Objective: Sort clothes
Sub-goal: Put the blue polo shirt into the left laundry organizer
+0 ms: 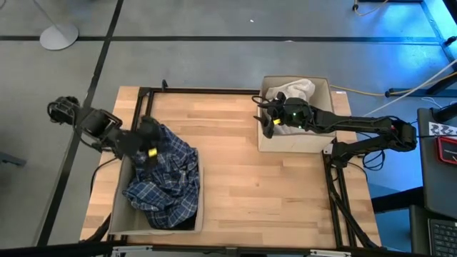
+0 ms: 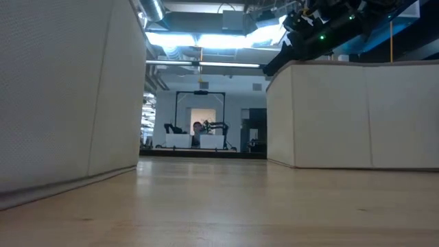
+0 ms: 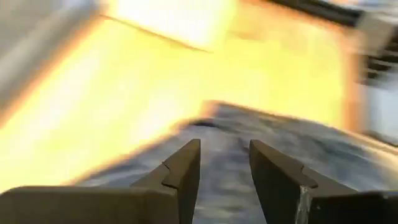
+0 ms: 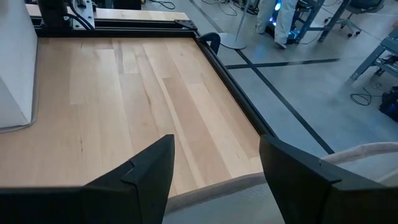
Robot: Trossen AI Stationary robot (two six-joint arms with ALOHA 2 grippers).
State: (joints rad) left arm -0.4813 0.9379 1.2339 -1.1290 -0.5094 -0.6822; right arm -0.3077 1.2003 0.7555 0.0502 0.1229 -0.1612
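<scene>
Your plaid shirt (image 1: 166, 184) lies crumpled, filling the left bin (image 1: 120, 221); left end effector (image 1: 148, 145) hovers open above it, empty. White piece (image 1: 294, 90) sits in right bin (image 1: 293, 141); right end effector (image 1: 275, 120) open, empty

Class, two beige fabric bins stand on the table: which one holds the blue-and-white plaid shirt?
The bin at the table's left side, under the left gripper, holds the plaid shirt. The other bin, under the right gripper, shows only a white piece.
</scene>
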